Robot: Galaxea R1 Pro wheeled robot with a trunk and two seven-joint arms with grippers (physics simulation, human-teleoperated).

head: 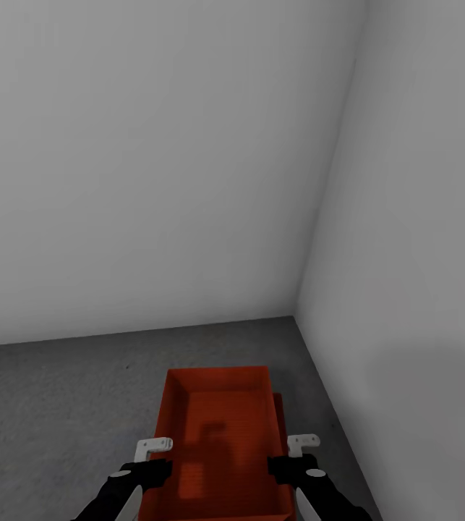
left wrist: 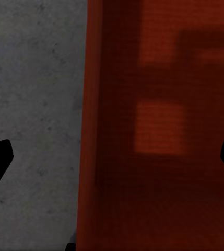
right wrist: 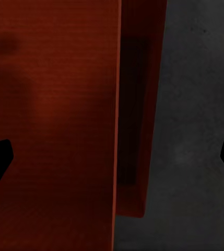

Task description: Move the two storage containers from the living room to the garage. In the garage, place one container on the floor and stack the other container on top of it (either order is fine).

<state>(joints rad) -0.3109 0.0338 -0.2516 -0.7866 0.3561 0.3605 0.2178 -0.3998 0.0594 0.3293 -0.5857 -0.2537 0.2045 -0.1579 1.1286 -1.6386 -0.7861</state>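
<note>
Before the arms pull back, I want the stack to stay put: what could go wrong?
1. The left gripper and right gripper are open, each straddling a side wall of the top bin; a sideways retreat could drag it.
2. The lower bin peeks out on the right, so the top bin seems offset and might slide.
3. The wall is close on the right.

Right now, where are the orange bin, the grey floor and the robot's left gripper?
Orange bin [head: 221, 427]: head view, its inside bottom.
Grey floor [head: 66, 405]: head view, bare concrete left of the bin.
Left gripper [head: 152, 463]: head view, at the bin's left wall.
</note>
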